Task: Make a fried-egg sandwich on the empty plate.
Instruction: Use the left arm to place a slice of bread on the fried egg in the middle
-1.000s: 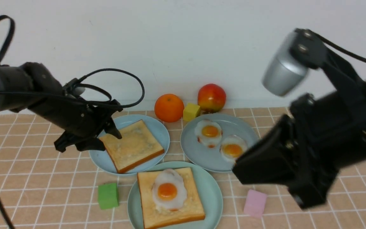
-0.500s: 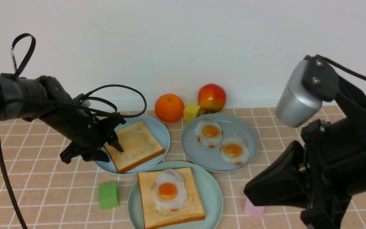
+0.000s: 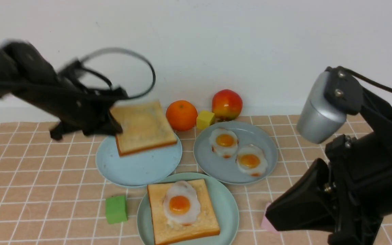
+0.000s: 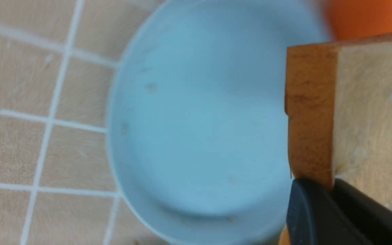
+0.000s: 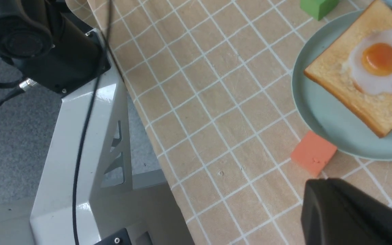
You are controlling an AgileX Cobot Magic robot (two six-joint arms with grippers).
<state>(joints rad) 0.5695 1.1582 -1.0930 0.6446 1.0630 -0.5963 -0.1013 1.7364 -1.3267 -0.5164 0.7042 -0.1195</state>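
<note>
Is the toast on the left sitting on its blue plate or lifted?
Lifted: the left arm's fingers pinch the toast by its edge, above the bare blue plate.

Bright, soft, even light fills the front view; the plates throw only faint shadows on the tiled bench (image 3: pixel 46 190). The left arm (image 3: pixel 29 85) is smeared by motion blur — its cable loop (image 3: pixel 124 51) ghosted — and the toast slice (image 3: pixel 145 127) it holds is slightly soft. The right arm (image 3: pixel 362 177), close to the lens, reads as near-featureless black, with a dull sheen on its silver housing (image 3: pixel 318 112). The left wrist view is blurred behind the toast, the light blue plate (image 4: pixel 196 129) hazy-edged. The right wrist view is crisp on the fried egg (image 5: pixel 383 64); pale glare marks the white frame (image 5: pixel 80 129).
</note>
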